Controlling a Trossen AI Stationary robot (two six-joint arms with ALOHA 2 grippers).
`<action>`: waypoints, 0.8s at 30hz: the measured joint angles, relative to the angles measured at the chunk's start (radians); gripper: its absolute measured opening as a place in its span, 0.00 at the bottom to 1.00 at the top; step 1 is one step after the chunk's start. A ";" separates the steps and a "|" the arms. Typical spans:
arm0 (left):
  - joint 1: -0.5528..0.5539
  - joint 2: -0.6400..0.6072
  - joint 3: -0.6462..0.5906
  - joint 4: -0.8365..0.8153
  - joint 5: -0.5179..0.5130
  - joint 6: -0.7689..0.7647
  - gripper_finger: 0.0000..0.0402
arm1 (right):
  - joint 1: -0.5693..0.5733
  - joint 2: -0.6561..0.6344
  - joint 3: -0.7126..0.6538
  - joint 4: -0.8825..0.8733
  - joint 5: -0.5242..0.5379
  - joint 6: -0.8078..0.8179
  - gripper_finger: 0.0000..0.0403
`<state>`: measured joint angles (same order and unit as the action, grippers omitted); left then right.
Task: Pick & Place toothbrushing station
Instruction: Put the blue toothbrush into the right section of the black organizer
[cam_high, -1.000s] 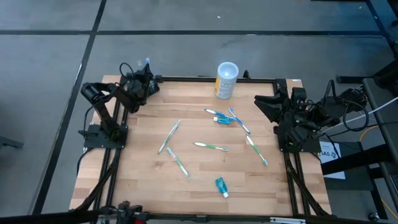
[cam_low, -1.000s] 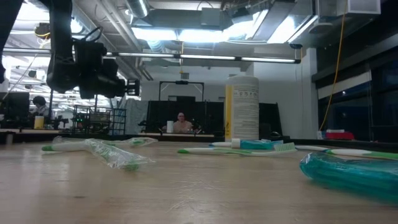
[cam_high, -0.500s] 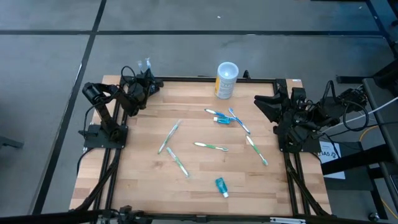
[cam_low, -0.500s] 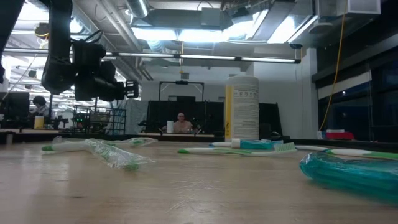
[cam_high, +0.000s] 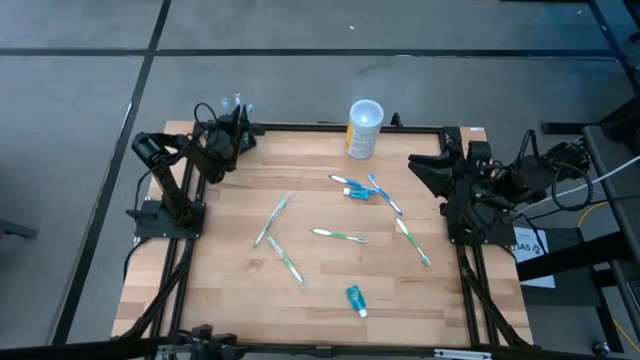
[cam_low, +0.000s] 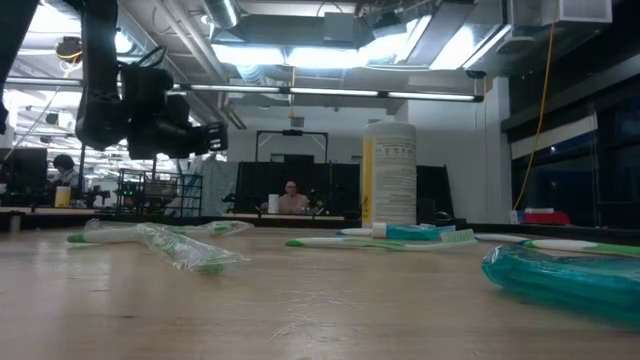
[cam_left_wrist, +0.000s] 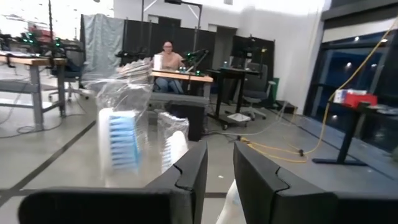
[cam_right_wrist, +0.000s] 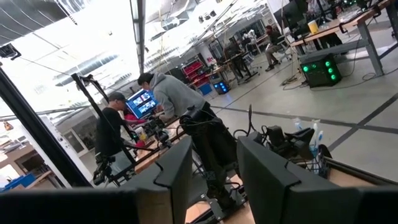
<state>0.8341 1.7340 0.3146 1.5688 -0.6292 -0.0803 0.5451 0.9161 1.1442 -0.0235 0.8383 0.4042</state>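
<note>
— Start big. What's laid out?

— A wooden table, seen from above with its centre as the dial. The left arm reaches to the 11 o'clock corner, and the right arm waits at the 3 o'clock edge.

— The claws?

— The left gripper hangs over the far rim, its fingers released with a narrow gap between them. A clear packet of toothbrushes sits just ahead of it. The right gripper is released too, with nothing in it.

— And the toothbrushing station?

— I cannot tell where it is.

— Smaller things?

— A white-and-yellow cup stands upright at 12 o'clock. Loose toothbrushes lie scattered around the centre, and a teal tube lies at 6 o'clock.
</note>
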 joint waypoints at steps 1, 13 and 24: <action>0.001 -0.001 0.005 0.000 0.010 -0.005 0.19 | 0.000 0.000 0.000 0.000 0.000 0.000 0.32; -0.053 -0.232 0.018 -0.244 0.133 0.117 0.19 | 0.000 0.000 0.000 0.000 0.000 -0.004 0.32; -0.064 -0.629 0.225 -1.308 0.046 0.091 0.19 | 0.000 0.000 0.000 0.014 -0.008 -0.040 0.32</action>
<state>0.7698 1.1051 0.5394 0.2603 -0.5837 0.0105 0.5449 0.9165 1.1442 -0.0098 0.8303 0.3641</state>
